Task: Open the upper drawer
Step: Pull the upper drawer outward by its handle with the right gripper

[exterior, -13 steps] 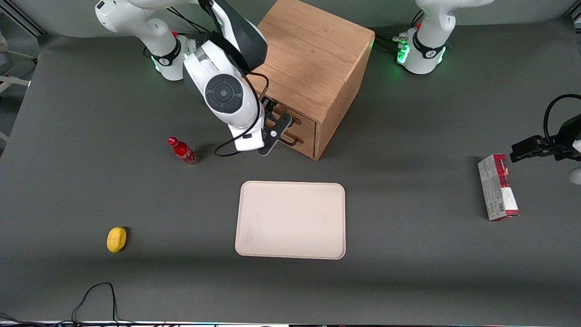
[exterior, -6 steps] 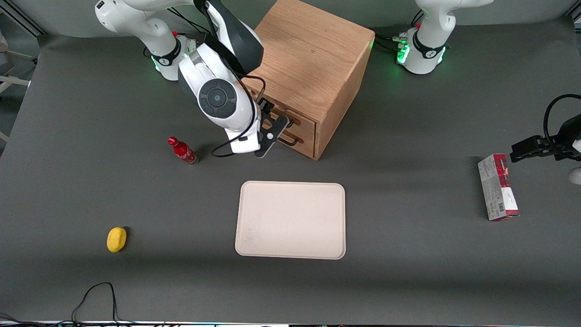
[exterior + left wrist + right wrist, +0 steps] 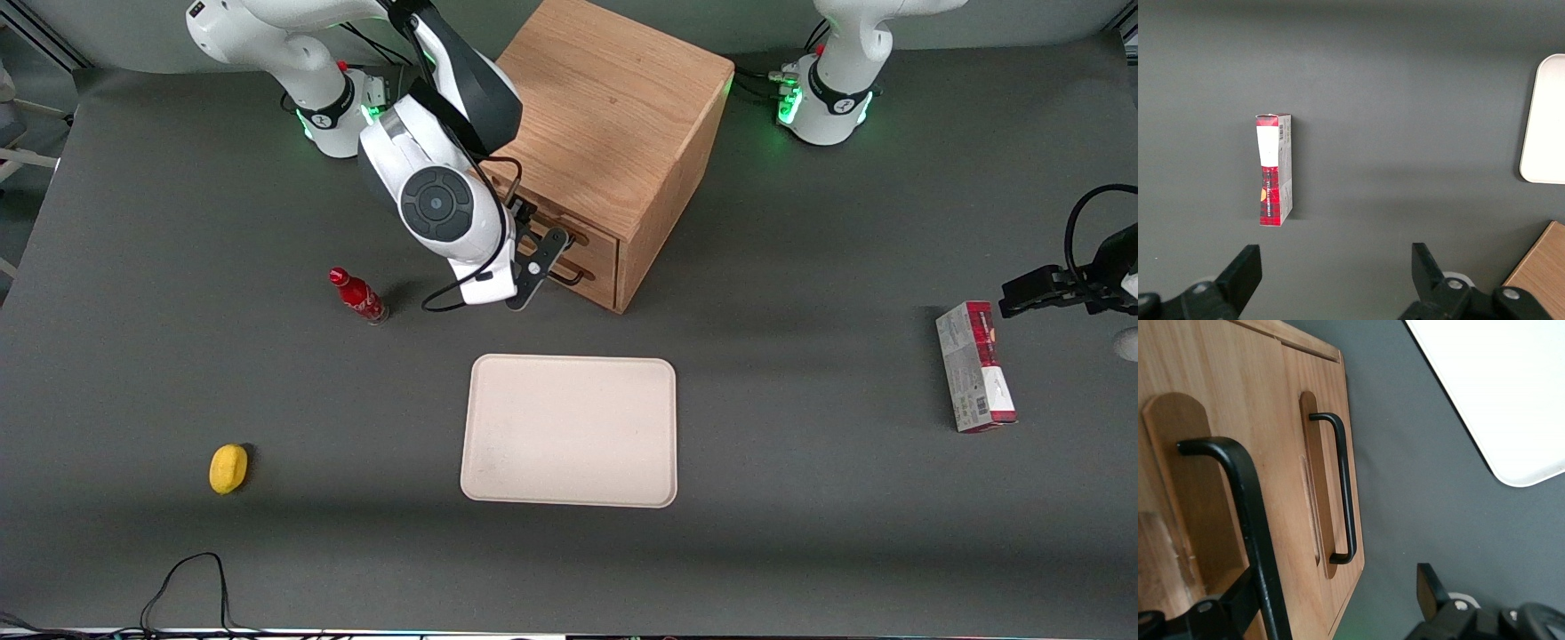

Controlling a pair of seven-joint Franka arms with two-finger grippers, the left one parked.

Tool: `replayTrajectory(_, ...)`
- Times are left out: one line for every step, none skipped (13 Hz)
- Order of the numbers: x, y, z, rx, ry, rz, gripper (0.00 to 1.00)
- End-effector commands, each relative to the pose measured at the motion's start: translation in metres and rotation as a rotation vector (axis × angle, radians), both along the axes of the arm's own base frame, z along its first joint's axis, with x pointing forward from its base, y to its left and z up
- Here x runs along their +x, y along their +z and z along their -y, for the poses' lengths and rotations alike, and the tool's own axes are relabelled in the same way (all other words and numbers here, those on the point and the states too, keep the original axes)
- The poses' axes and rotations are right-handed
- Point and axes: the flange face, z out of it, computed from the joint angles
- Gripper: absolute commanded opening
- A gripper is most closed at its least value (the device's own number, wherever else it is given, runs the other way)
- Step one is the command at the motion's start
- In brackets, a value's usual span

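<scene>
Since before, pincer (image 3: 1331, 607) nearer upper drawer (image 3: 1198, 493).

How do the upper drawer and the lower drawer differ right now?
The upper drawer has its handle between the fingers of the open pincer; the lower drawer has its handle free. The upper drawer sits above the lower drawer in the cabinet. Both have light oak fronts and black wire handles, and both look shut.

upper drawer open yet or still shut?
Shut. The upper drawer front sits flush with the lower drawer and cabinet; no tray shows. The gripper is open, straddling its handle.
</scene>
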Motion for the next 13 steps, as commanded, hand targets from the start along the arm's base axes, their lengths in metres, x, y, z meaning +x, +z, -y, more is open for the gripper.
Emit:
replayTrajectory(0.005, -0.001, 0.003, 0.028, 0.021, -0.010, 1.00)
replayTrajectory(0.006, -0.004, 0.003, 0.027, 0.018, -0.012, 1.00)
replayTrajectory(0.009, -0.005, 0.005, 0.026, 0.014, -0.009, 1.00)
replayTrajectory(0.018, -0.004, 0.014, 0.028, -0.004, -0.006, 1.00)
replayTrajectory(0.020, -0.003, 0.016, 0.036, 0.005, -0.005, 1.00)
replayTrajectory(0.021, -0.002, 0.017, 0.047, 0.022, -0.002, 1.00)
replayTrajectory(0.025, -0.002, 0.023, 0.052, 0.018, -0.001, 1.00)
replayTrajectory(0.027, -0.001, 0.024, 0.055, 0.014, 0.002, 1.00)
replayTrajectory(0.032, 0.001, 0.025, 0.062, 0.005, 0.022, 1.00)
replayTrajectory(0.036, -0.002, 0.025, 0.067, -0.002, 0.035, 1.00)
replayTrajectory(0.042, 0.000, 0.029, 0.070, -0.011, 0.044, 1.00)
replayTrajectory(0.048, -0.002, 0.029, 0.072, -0.015, 0.049, 1.00)
replayTrajectory(0.053, 0.000, 0.032, 0.075, -0.022, 0.055, 1.00)
